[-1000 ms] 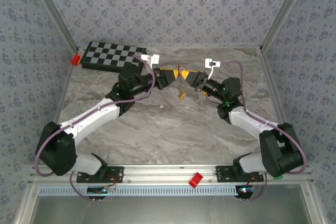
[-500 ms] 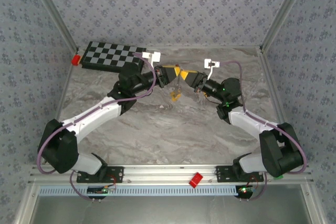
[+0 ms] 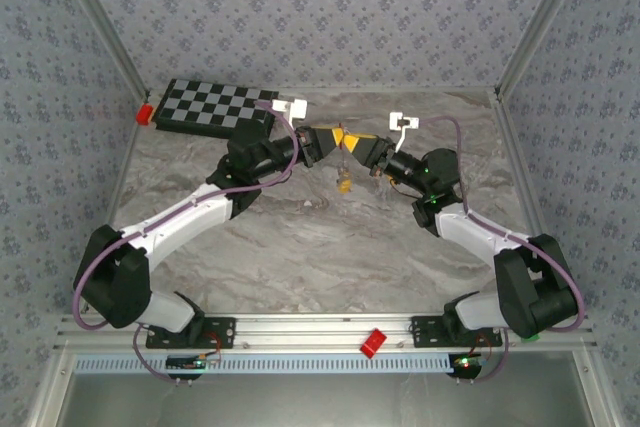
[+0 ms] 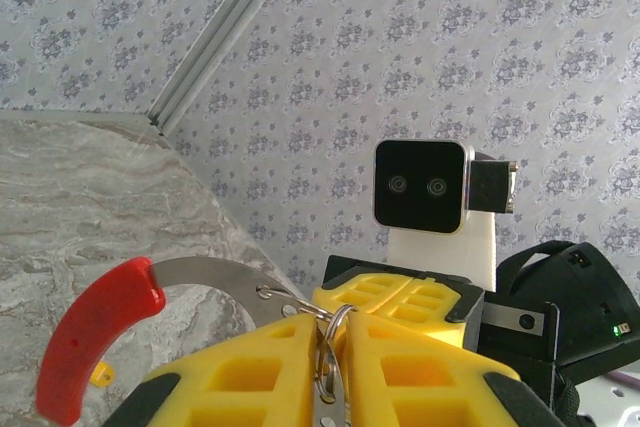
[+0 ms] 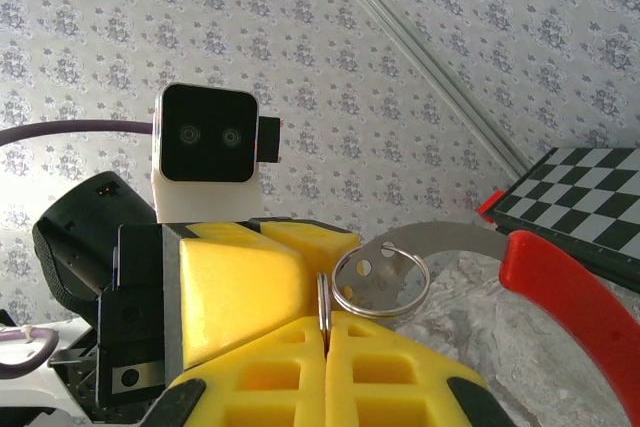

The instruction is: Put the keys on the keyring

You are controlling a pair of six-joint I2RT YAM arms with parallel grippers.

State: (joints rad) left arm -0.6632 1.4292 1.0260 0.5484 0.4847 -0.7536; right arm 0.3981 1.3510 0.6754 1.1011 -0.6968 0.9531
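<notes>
Between my two end effectors, above the middle-back of the surface, hangs the keyring: a curved silver metal band with a bright red sleeve over one arc. From my right wrist, the bare end of the band runs in just above my fingers and the red arc sweeps off to the side. A small silver split ring is threaded through the hole in that bare end.

My right end effector has its yellow fingers pressed together, with a thin metal ring pinched edge-on between them. I cannot tell whether it is that same split ring. My left end effector is still slightly open around split-ring metal at the band's end, tip to tip with the right one.

From above, the tiny keys with yellow-orange heads dangle just below where my fingertips meet, over the grey marbled surface. I cannot tell whether they touch it.

Behind my left arm lies a black-and-grey checkerboard panel with a small red block at its left corner. Another red block sits on the front rail between my bases, well apart from the keyring.
</notes>
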